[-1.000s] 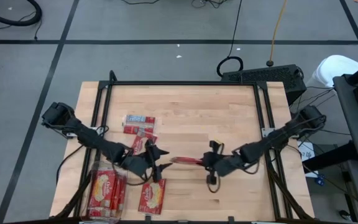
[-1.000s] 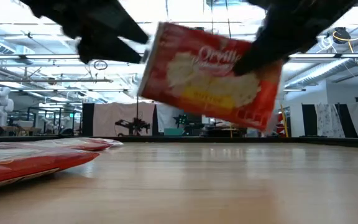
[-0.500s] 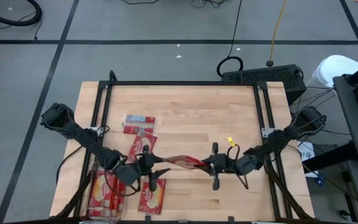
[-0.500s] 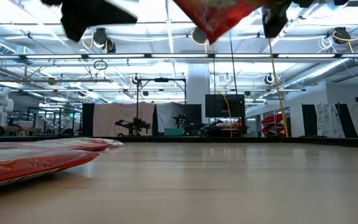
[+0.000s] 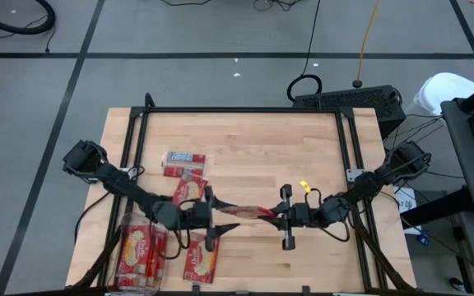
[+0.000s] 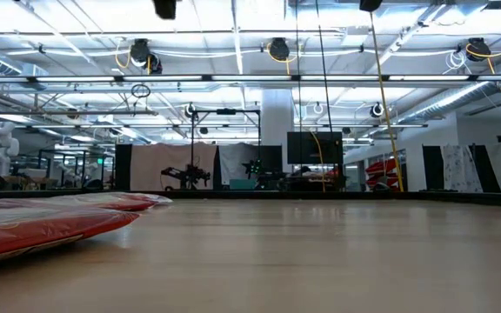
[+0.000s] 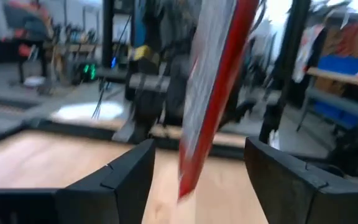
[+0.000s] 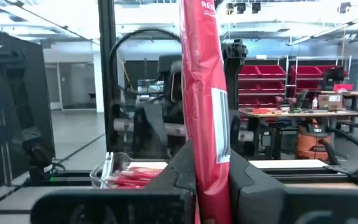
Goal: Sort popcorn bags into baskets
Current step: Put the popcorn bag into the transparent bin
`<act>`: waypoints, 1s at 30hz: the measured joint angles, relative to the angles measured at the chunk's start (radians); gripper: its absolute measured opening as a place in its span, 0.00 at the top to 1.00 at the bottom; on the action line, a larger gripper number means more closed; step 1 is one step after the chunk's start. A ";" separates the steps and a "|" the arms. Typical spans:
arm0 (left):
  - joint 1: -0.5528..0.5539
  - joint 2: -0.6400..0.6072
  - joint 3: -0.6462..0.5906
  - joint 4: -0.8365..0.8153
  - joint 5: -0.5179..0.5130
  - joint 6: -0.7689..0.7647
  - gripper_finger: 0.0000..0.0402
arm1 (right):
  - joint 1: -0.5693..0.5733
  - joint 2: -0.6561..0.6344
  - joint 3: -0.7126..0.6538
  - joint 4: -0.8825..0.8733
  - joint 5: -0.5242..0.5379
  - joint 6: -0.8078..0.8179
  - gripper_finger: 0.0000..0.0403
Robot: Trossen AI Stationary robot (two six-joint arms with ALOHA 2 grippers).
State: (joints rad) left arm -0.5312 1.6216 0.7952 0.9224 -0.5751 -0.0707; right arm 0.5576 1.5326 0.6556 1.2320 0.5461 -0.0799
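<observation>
I'm holding one popcorn bag point(image 5: 243, 211) up in the air betw my two arms, above the middle-front of the tabletop point(image 5: 245, 140). My right fingers point(image 5: 280, 215) are clenched on the bag's right end; in the right wrist view the packet point(image 8: 205, 106) is standing edge-on, pinched betw my two dark fingers point(image 8: 180, 168), w/ a white label showing on one face.

My left fingers point(image 5: 215, 217) are spread wide at the bag's other end. In the left wrist view the red packet point(image 7: 213, 93) is hanging edge-on in the gap betw them, touching neither finger point(image 7: 126, 180) as far as I can tell. So I'm reading this as a hand-over: right is carrying, left is lining up to take it, prob because the clear plastic bin point(image 5: 139, 255) is sitting at the front-left corner, on the left arm's side.

The bag is being kept high and on edge so both sets of fingers can get a flat face each; it's lifted above what the low view covers, which shows only the bags lying flat on the wood point(image 6: 46, 222).

Rest of the stock: the bin is already holding a couple of bags point(image 5: 142, 249). One more point(image 5: 201, 261) is lying just beside the bin, another point(image 5: 189, 191) near my left wrist, and one is lying farther back on the left half. Those are not yet sorted.

Next, I reckon left needs to close firmly before right lets go, else the bag drops.
</observation>
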 joint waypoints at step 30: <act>0.055 0.033 0.000 0.317 0.191 0.271 0.56 | -0.034 0.000 0.001 -0.013 -0.050 -0.019 0.97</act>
State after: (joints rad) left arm -0.4767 1.6547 0.7952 1.2390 -0.3840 0.2007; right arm 0.5232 1.5326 0.6563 1.2193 0.4963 -0.0984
